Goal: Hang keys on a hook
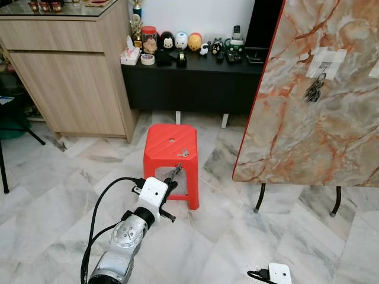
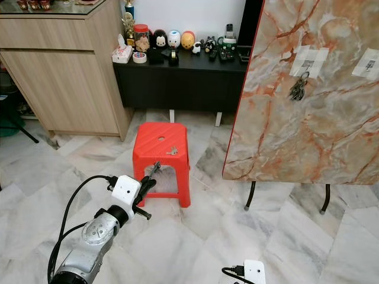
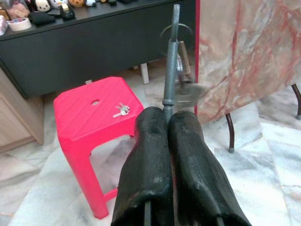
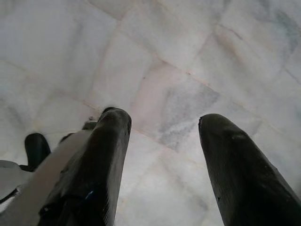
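I noted the left gripper (image 3: 169,117) clamped on one key (image 3: 172,56); another bunch (image 1: 314,90) hung on the board (image 1: 296,130). Hanging remained. Right gripper (image 4: 162,125) hung apart, idle.

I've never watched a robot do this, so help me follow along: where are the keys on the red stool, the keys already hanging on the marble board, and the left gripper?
keys on the red stool (image 1: 183,152), left eye view, middle of the bunch.
keys hanging on the marble board (image 1: 314,90), left eye view, the dangling cluster.
left gripper (image 3: 170,117), left wrist view, between the fingertips.
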Controlling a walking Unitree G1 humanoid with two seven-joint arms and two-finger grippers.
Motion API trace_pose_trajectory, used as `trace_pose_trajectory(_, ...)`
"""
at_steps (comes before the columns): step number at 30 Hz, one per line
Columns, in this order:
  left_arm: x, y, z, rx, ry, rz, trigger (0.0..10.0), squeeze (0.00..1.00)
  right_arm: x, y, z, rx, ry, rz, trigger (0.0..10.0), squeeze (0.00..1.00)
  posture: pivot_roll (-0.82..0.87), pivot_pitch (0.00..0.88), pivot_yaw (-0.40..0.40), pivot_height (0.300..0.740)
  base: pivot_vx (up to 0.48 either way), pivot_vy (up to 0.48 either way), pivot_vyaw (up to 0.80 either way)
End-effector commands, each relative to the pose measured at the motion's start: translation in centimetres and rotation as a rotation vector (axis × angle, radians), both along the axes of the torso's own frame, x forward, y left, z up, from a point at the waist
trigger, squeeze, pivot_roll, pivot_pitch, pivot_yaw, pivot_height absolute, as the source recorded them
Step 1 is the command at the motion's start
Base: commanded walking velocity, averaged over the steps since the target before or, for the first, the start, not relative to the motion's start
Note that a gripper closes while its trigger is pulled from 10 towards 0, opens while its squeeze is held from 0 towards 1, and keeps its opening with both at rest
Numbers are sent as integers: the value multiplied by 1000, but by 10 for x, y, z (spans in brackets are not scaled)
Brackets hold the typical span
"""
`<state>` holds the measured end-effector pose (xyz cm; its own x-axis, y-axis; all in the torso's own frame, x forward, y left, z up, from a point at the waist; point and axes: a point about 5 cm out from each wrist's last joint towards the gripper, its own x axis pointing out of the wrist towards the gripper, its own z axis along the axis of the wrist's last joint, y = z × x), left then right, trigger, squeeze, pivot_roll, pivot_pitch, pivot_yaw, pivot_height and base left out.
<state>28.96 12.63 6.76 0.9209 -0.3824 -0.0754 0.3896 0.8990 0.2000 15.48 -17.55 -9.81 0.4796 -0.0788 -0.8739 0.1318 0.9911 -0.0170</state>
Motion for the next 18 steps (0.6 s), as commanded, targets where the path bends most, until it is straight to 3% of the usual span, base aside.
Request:
trace_pose_trajectory(1, 0, 0, -5, 20, 21, 13, 10000, 0, -4, -2, -2, -9, 21, 8, 10000, 0, 30, 0, -71, 740, 0, 0, 0)
trace_pose_trajectory(7, 2, 2, -5, 25, 19, 29, 10000, 0, -8, -6, -3, -31, 41, -7, 10000, 0, 19, 0, -63, 740, 0, 0, 0)
trace_pose_trajectory(18, 7, 4, -2, 35, 6, 43, 10000, 0, -5, -2, -2, -14, 25, -11, 10000, 0, 18, 0, -52, 740, 0, -276, 0)
